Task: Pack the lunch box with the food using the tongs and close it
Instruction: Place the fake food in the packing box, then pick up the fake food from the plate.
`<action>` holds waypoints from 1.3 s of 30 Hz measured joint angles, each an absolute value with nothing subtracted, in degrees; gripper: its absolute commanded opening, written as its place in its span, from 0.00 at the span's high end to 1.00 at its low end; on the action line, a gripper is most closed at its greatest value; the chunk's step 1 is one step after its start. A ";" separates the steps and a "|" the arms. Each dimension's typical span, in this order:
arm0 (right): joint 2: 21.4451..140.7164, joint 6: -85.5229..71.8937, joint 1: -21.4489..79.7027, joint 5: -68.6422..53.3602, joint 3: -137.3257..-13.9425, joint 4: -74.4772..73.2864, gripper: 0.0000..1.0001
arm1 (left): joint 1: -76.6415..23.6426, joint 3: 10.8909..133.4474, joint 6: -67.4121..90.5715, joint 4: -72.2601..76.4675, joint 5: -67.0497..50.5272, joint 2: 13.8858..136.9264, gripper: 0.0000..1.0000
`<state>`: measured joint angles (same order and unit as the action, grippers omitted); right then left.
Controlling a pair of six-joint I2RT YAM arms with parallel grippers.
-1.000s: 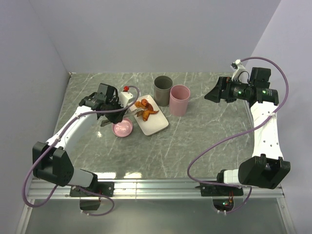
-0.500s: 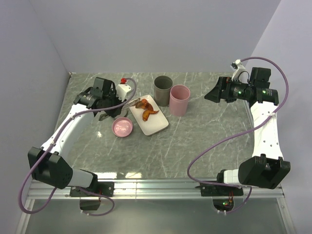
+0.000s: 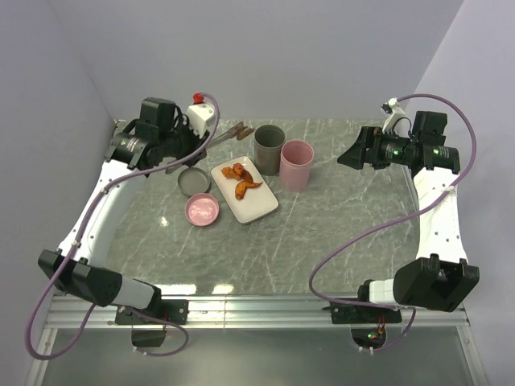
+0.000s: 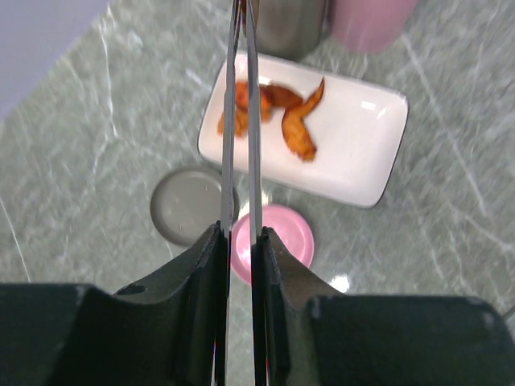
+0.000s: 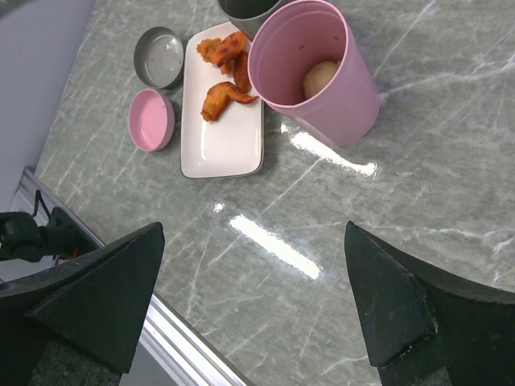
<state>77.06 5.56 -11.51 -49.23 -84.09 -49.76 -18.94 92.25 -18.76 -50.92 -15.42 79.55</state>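
**Left gripper** [image 4: 239, 241]: was held high at the far left, pinched on the tongs [image 3: 232, 133]. The tips were pointed toward the lunch box [image 3: 269, 145]. Whether a piece was clamped there could not be told.

**Grey lid** [image 3: 193, 182]: was laid flat just left of the tray [image 3: 261, 207].

**Food** [image 3: 241, 180]: was seen on the tray.

**Lunch box:** was stood open behind the tray.

**Right gripper** [image 3: 354, 154]: was spread wide and empty.

**Hazards judged:**
- A glossy piece could be dropped if the long tongs were squeezed too lightly.
- The lunch box's rim could be clipped.

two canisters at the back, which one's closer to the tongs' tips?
The dark grey canister: the tongs end just left of it. The pink canister stands beyond it, to the right.
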 measured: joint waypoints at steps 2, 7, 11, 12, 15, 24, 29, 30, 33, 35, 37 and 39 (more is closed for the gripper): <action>77.06 5.54 -11.51 -49.23 -84.09 -49.76 0.00 | -19.86 95.11 -18.24 -50.54 -15.66 81.43 1.00; 77.06 5.54 -11.51 -49.19 -84.09 -49.76 0.00 | -21.93 100.57 -17.72 -49.28 -15.75 88.44 1.00; 77.06 5.56 -11.51 -49.19 -84.09 -49.76 0.00 | -22.50 101.62 -17.69 -47.92 -15.55 93.65 1.00; 77.06 5.54 -11.51 -49.19 -84.09 -49.76 0.00 | -22.57 101.62 -17.67 -47.70 -15.51 94.67 1.00; 77.06 5.54 -11.51 -49.19 -84.09 -49.74 0.00 | -22.74 102.21 -17.63 -47.70 -15.27 97.25 1.00; 77.34 5.56 -11.51 -49.21 -84.09 -49.74 0.00 | -24.16 105.32 -16.91 -46.15 -15.14 100.01 0.95; 77.34 5.56 -11.51 -49.21 -84.09 -49.74 0.00 | -24.60 106.24 -16.69 -45.30 -15.00 101.47 0.67; 77.36 5.56 -11.51 -49.21 -84.09 -49.74 0.00 | -24.64 106.59 -16.67 -45.30 -14.87 101.91 0.60; 77.41 5.56 -11.51 -49.21 -84.09 -49.74 0.00 | -24.73 107.42 -16.19 -45.30 -14.48 103.04 0.53; 77.41 5.56 -11.51 -49.21 -84.09 -49.76 0.00 | -24.73 107.70 -15.90 -45.39 -14.11 103.24 0.52; 77.41 5.56 -11.51 -49.21 -84.09 -49.76 0.00 | -24.73 108.16 -15.57 -45.47 -14.04 103.22 0.50; 77.41 5.56 -11.51 -49.21 -84.09 -49.76 0.00 | -24.73 108.33 -15.33 -45.63 -14.04 102.85 0.49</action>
<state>77.41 5.56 -11.51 -49.21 -84.09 -49.76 -24.73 108.33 -15.33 -45.63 -14.04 102.85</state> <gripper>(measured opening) 0.996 0.503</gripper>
